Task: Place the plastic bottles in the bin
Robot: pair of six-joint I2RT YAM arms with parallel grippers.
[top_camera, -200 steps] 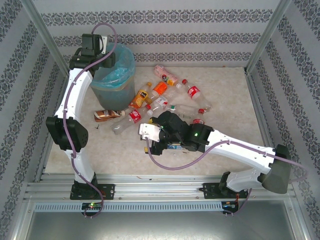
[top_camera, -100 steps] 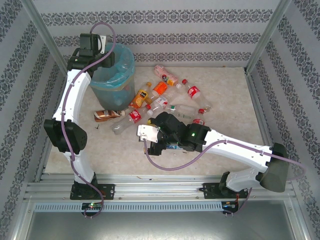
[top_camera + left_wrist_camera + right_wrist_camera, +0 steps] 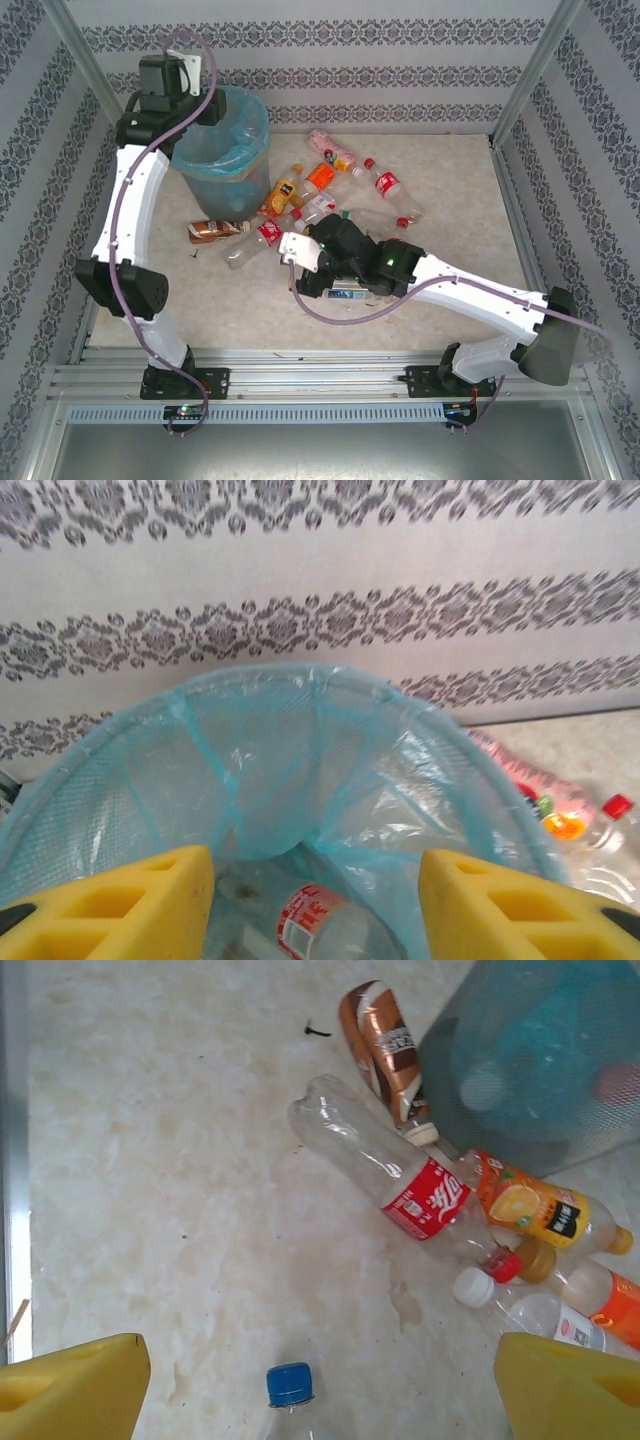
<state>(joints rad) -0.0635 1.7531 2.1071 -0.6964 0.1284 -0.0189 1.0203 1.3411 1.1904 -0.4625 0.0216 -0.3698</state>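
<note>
The bin (image 3: 236, 196) stands at the back left, lined with a light-blue bag (image 3: 300, 680). My left gripper (image 3: 203, 98) (image 3: 315, 880) hangs open over its far-left rim with nothing between the fingers. A red-labelled bottle (image 3: 310, 925) lies inside the bin below it. Several plastic bottles lie on the table in front and to the right of the bin: a brown one (image 3: 212, 231) (image 3: 380, 1050), a clear red-labelled one (image 3: 255, 240) (image 3: 400, 1175) and an orange one (image 3: 282, 192) (image 3: 530, 1210). My right gripper (image 3: 312, 265) (image 3: 320, 1385) is open well above a blue-capped clear bottle (image 3: 290, 1385), whose cap shows between the fingers, untouched.
More bottles lie further back: a pink one (image 3: 325, 142) and a red-capped one (image 3: 385, 183). A white-capped bottle (image 3: 480, 1290) shows close to my right finger. Metal frame posts and patterned walls close in the table. Bare tabletop (image 3: 200, 300) lies in front of the pile.
My left arm has swung back and to the left above the bin. My right gripper has shifted a little toward the bottle pile and its jaws have narrowed slightly.
</note>
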